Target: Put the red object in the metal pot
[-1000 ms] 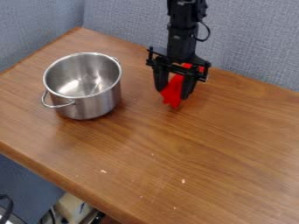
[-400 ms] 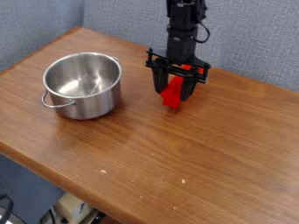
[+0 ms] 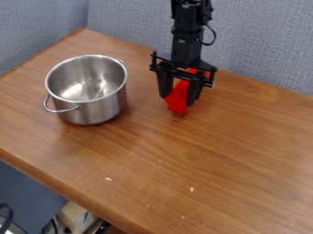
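"Where is the red object (image 3: 180, 99)?"
"Near the back of the wooden tabletop (image 3: 184, 169), between the dark tool's (image 3: 181, 87) fingers, right of the metal pot (image 3: 87, 89)."
"Is it gripped?"
"Yes; the fingers partly hide it."

Blk robot arm (image 3: 189, 29), narrow upright segs, thin blk cable (image 3: 211, 35) (loops out one side)
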{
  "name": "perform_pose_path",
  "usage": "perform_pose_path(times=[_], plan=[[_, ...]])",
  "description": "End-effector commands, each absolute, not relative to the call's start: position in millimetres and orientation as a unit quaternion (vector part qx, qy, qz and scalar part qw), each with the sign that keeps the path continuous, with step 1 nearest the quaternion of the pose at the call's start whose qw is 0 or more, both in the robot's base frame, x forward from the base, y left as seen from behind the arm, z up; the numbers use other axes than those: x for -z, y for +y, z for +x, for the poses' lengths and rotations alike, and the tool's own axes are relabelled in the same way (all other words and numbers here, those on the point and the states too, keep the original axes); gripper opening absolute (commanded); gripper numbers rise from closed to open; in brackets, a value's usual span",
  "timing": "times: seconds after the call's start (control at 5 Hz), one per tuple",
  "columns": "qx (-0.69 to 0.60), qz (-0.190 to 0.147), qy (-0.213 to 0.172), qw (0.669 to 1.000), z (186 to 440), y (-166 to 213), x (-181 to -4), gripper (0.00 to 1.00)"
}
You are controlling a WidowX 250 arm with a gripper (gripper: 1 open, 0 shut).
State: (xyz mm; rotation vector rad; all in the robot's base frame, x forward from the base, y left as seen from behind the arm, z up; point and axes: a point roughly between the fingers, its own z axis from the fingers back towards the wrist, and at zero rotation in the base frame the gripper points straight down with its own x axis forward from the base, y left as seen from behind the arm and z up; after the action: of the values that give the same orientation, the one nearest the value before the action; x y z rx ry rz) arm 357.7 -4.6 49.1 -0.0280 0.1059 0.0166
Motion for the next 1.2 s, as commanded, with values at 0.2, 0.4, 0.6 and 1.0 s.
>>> perform_pose_path(times=[0.2, 0.4, 0.6, 1.0], plan=[[-0.019, -0.016, -0.007, 1.000, 362.6, 3.2, -92.2, 0.00], [-0.020, -0.016, -0.008, 1.000, 362.1, 4.2, -92.7, 0.00], [-0.022, -0.017, -0.008, 1.000, 361.5, 5.1, -93.4, 0.00], [-0.026, -0.019, -0.010, 0.999, 359.0, 7.3, -95.8, 0.00]])
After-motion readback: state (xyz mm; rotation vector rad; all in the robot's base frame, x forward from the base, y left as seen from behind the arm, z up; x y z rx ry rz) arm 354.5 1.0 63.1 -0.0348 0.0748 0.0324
